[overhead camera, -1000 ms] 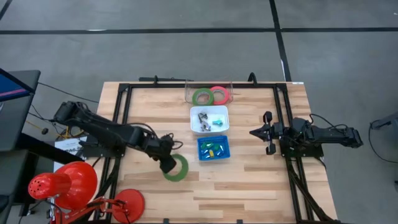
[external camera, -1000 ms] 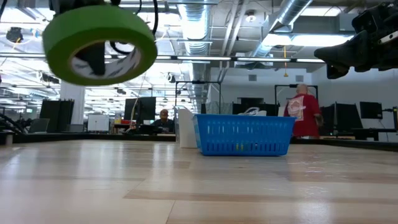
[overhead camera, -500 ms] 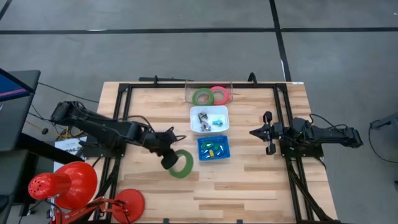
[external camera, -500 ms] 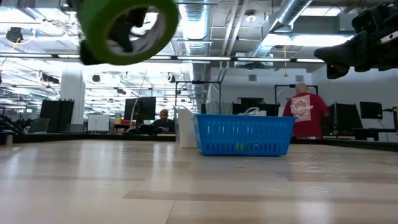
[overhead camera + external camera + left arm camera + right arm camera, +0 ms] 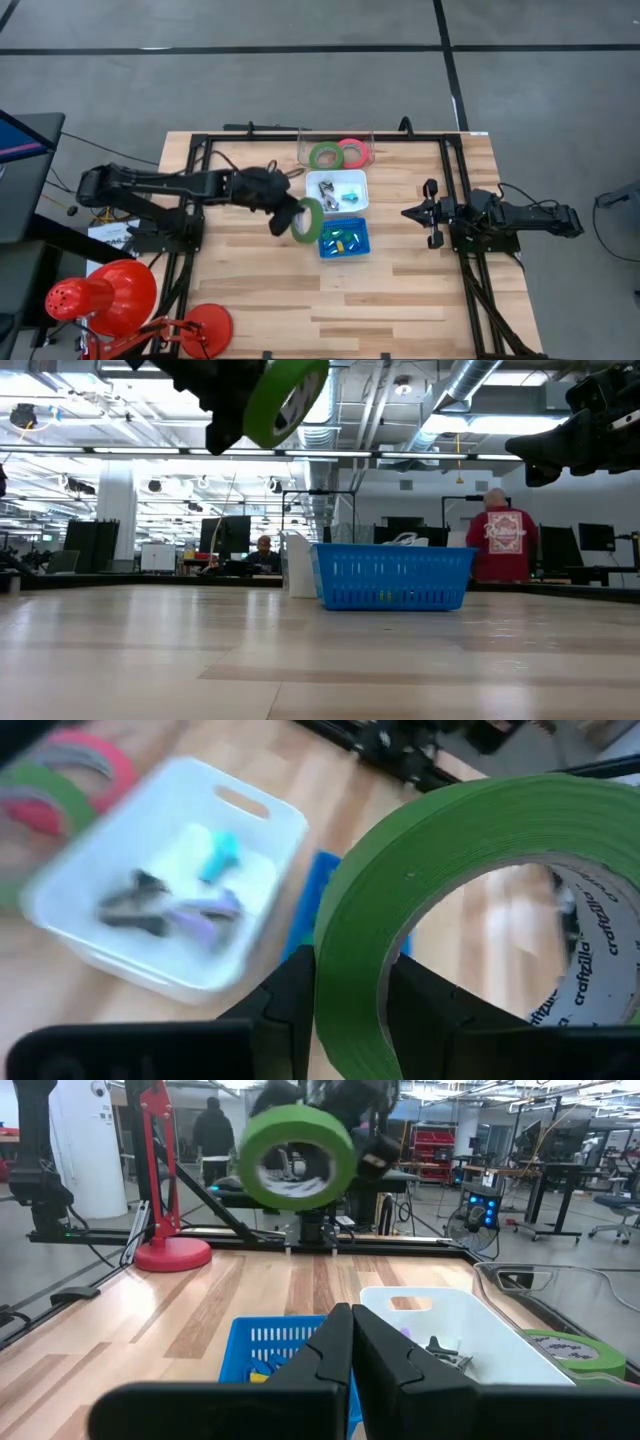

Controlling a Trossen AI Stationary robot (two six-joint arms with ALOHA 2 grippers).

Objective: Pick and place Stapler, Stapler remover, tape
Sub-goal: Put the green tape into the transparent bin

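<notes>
My left gripper [image 5: 288,214] is shut on a green tape ring [image 5: 308,219], held in the air above the table just left of the blue basket [image 5: 343,238]. The low view shows the green tape ring [image 5: 285,400] high up and tilted on edge. A second green ring [image 5: 325,156] and a pink-red ring [image 5: 352,152] lie flat in a clear container at the far edge. A white bin [image 5: 337,191] holds small dark and coloured items. My right gripper [image 5: 408,213] waits shut at the table's right side. My left gripper pinches the green ring's wall [image 5: 345,982], one finger [image 5: 425,1015] inside the hole and the other finger [image 5: 285,1010] outside. The fingers come slanting down from the table's left side. The ring is lifted clear and stands on edge, tilted.
The blue basket [image 5: 392,575] holds small coloured pieces. Black frame rails [image 5: 195,190] run along the table's left and right sides. A red lamp [image 5: 100,295] stands off the near-left corner. Bare wood [image 5: 380,300] lies toward the near edge. People stand in the room behind.
My left gripper has carried the green ring up and toward the far edge and the right, from the near-left part of the table to beside the blue basket. Its wrist has turned, so the ring has gone from lying nearly flat to standing on edge.
</notes>
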